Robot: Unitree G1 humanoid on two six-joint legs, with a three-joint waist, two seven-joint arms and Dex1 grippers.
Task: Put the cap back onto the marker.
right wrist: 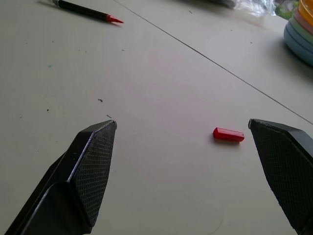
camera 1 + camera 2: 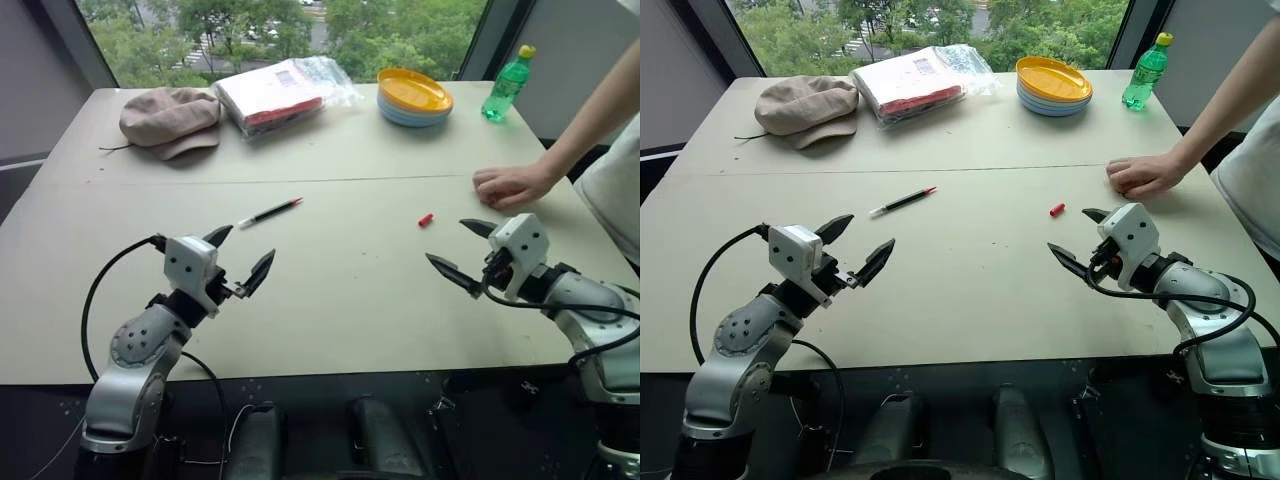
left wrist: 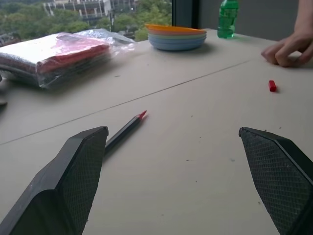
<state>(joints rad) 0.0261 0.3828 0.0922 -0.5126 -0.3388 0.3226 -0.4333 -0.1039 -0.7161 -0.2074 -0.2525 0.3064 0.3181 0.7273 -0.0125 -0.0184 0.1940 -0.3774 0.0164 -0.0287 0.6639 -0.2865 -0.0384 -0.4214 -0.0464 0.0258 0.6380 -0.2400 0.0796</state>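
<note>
Right wrist view — cap [image 1: 228, 134] betw. hand's [image 1: 183, 161] fingers

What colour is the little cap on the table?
Red; the cap shows best in the right wrist view.

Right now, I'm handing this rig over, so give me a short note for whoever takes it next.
Left gripper: open, holding nothing, above the table.
Right gripper: open, holding nothing.
Marker: lying uncapped ahead of the left gripper.
Cap: lying apart from it, ahead of the right gripper.
A person's hand rests on the table near the cap.
Done: nothing.
Left: pick up both, press the cap on.
</note>
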